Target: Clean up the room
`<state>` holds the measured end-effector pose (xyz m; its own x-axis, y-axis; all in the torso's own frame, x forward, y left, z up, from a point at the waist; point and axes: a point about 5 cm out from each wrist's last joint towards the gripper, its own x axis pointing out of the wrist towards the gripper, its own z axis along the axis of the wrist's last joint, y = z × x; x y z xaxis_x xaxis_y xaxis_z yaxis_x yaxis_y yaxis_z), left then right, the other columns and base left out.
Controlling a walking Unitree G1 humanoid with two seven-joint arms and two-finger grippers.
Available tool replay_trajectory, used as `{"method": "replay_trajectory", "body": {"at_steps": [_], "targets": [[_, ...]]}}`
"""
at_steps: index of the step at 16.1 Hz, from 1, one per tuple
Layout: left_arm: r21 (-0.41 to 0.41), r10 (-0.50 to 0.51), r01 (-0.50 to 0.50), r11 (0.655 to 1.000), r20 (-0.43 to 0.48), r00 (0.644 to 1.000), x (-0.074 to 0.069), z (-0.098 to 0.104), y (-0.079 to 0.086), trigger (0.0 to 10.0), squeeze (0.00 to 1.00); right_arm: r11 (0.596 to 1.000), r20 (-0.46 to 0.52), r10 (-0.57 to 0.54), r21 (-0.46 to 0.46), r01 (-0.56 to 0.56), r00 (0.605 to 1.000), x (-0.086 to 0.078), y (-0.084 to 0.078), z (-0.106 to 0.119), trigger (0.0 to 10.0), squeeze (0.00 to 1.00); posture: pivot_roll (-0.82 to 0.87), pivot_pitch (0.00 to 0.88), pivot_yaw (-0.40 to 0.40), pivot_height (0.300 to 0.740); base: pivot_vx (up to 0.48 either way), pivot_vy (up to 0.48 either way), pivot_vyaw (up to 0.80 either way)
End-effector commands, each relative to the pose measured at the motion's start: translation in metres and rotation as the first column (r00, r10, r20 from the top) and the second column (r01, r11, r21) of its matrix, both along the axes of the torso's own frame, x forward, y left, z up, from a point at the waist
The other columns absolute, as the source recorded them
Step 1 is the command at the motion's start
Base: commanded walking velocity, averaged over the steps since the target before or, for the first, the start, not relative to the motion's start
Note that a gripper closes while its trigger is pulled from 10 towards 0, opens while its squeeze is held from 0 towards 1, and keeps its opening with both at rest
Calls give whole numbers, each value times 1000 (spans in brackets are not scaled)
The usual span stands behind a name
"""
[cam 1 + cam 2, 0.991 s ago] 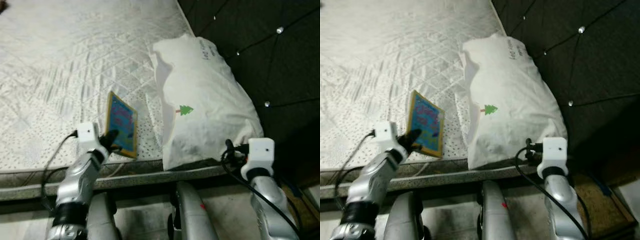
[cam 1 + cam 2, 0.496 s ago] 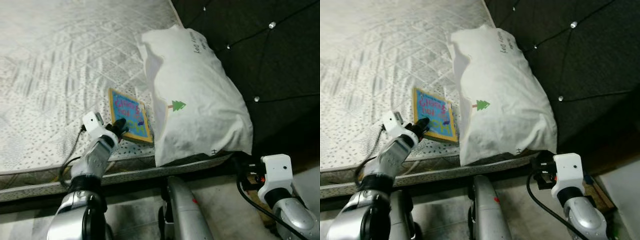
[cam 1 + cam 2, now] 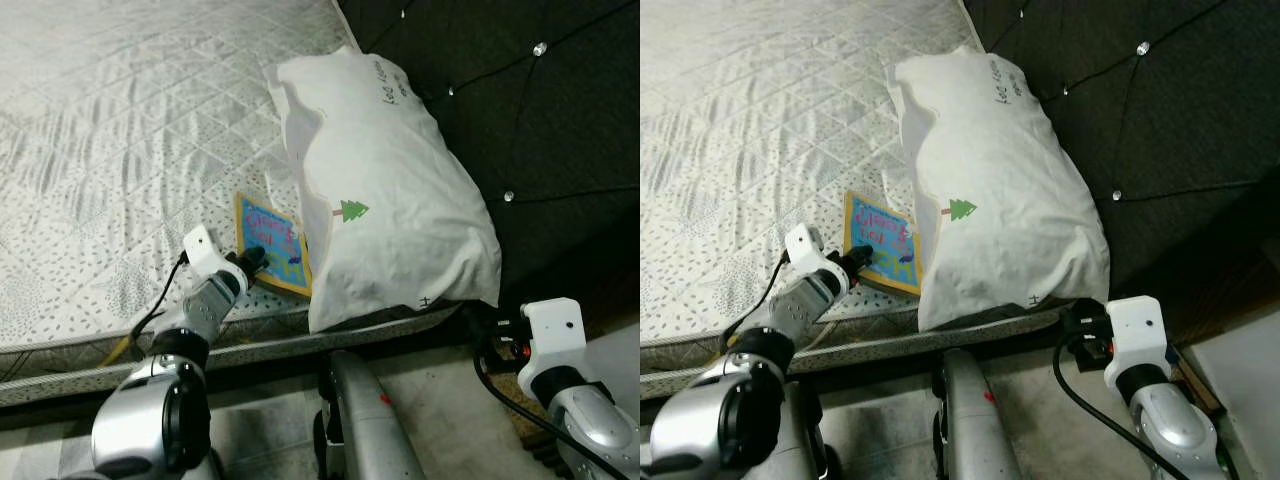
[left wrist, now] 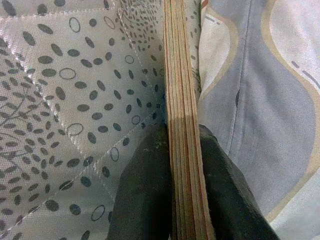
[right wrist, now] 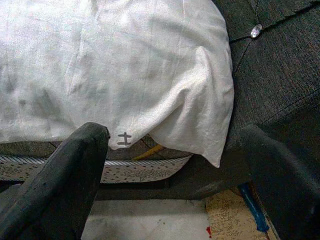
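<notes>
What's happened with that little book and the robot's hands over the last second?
The left hand kept its grip on the colourful book and brought it closer to the white pillow, so the book now lies right against it on the mattress. The right hand shifted a little beside the pillow's corner, fingers open. The pillow itself looks undisturbed; much of the shift in the picture is the camera moving.

On the bed [image 3: 120, 120], a book [image 3: 272, 243] lies just left of the pillow [image 3: 385, 200]; the headboard [image 3: 520, 120] stands right of the pillow.
</notes>
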<state>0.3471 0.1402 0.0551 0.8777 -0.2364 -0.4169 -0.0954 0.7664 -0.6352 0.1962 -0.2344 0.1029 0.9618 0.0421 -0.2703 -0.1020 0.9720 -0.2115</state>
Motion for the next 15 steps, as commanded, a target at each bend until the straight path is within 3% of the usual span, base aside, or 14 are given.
{"method": "replay_trajectory", "body": {"at_steps": [1, 3, 15], "targets": [[28, -22, 23, 999, -39, 999, -3, -6, -4, 10000, 1000, 1000, 3, -15, -28, 15, 1000, 0, -5, 3, 10000, 0, -287, 154, -152, 597, 0, 0, 0], [129, -46, 52, 990, -48, 998, -1, -5, 1, 10000, 1000, 999, 9, -15, -29, 16, 1000, 1, -6, 4, 10000, 0, -288, 148, -151, 597, 0, 0, 0], [235, 1, 6, 972, -28, 1000, 4, 2, 31, 10000, 1000, 1000, 17, -7, 6, 7, 1000, 14, 3, 1, 10000, 0, -244, 138, -134, 597, 0, 0, 0]]}}
